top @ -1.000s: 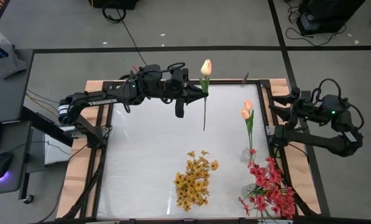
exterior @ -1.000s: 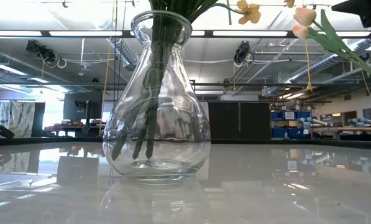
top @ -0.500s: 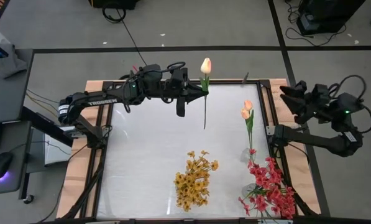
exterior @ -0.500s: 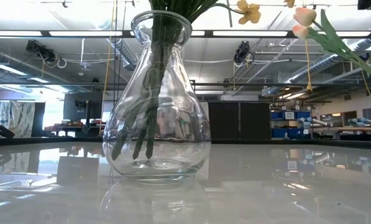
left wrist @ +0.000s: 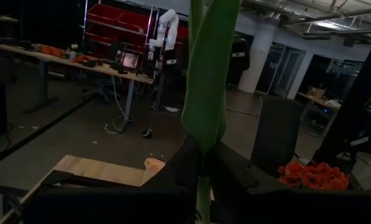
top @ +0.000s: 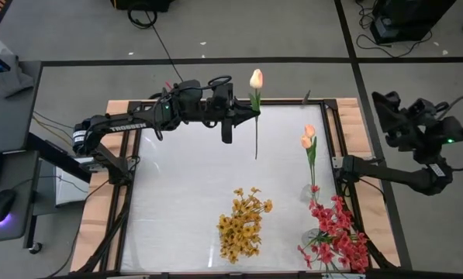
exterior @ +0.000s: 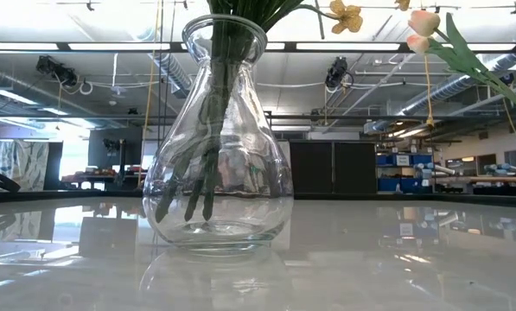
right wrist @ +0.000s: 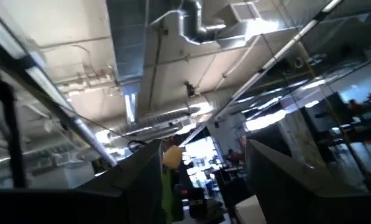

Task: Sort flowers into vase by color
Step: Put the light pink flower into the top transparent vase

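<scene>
One peach tulip stem (top: pixel 255 116) sits clenched between the left gripper (top: pixel 245 115) jaws, bud beyond the table's far edge. Right gripper (top: pixel 386 116) is off the table's right side, jaws parted, empty.

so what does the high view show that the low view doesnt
Only the high view shows both arms: the left gripper shut on a peach tulip stem over the table's far edge, the right gripper open off the table's right side, plus the red-pink cluster. Only the low view shows the clear glass vase and the green stems inside. Both show yellow-orange flowers and the peach tulips on the right.
</scene>
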